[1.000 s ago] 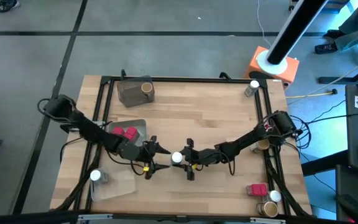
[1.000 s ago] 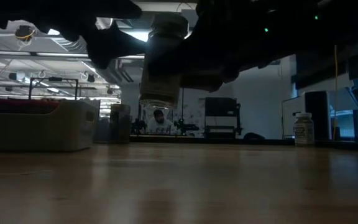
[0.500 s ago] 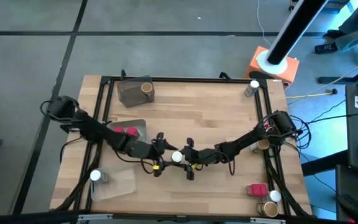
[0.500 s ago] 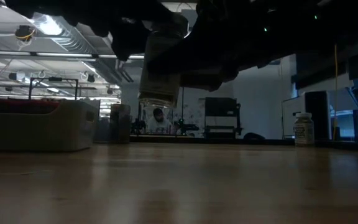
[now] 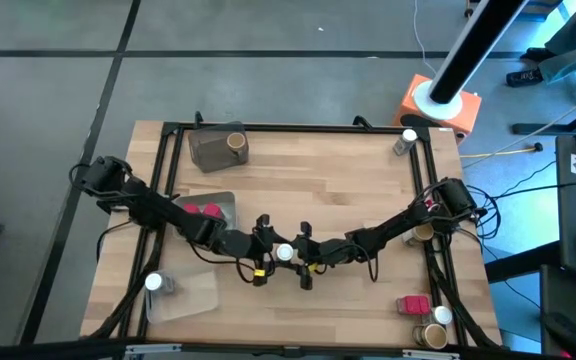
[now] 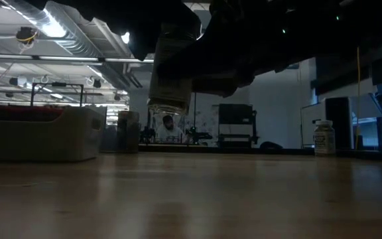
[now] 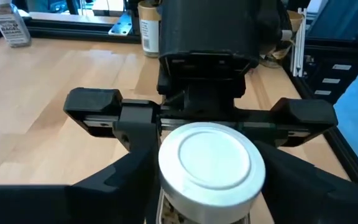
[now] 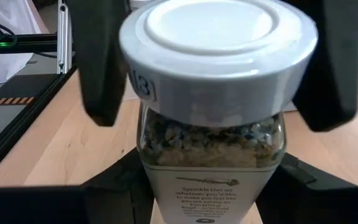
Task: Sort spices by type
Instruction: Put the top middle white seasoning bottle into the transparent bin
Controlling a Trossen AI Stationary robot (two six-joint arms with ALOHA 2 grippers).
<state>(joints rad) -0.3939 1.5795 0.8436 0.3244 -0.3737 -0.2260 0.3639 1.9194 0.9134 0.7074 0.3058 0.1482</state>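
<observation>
A small clear jar with a white cap (image 5: pixel 284 252) hangs in the air at mid-table, well above the wood in the low view (image 6: pixel 171 73). My right gripper (image 5: pixel 299 254) is shut on it from the right. My left gripper (image 5: pixel 270 251) is open. Its fingers (image 8: pixel 104 68) stand on either side of the cap (image 7: pixel 211 163), and I cannot tell whether they touch it. Two pink-red packets (image 5: pixel 200 212) lie in a grey tray at the left. A tan-topped jar (image 5: pixel 234 142) stands in the far-left tray. My right gripper pinches the jar's glass body (image 8: pixel 213 162) below the white cap between its two fingers. It comes in level from the table's right side. The jar stays upright and is lifted clear of the table.
A white-capped jar (image 5: pixel 155 284) sits by the clear tray (image 5: pixel 188 297) near left, and another (image 5: pixel 408 139) stands at the far-right corner. A tan jar (image 5: pixel 423 232) is at the right edge. A pink packet (image 5: pixel 413 304), a white-capped jar (image 5: pixel 442 316) and a tan jar (image 5: pixel 431 336) crowd the near-right corner.
My left gripper has travelled toward the table's right, from beside the pink-packet tray up to the held jar, and its open fingers now flank the cap. The jar and my right gripper have kept still.
</observation>
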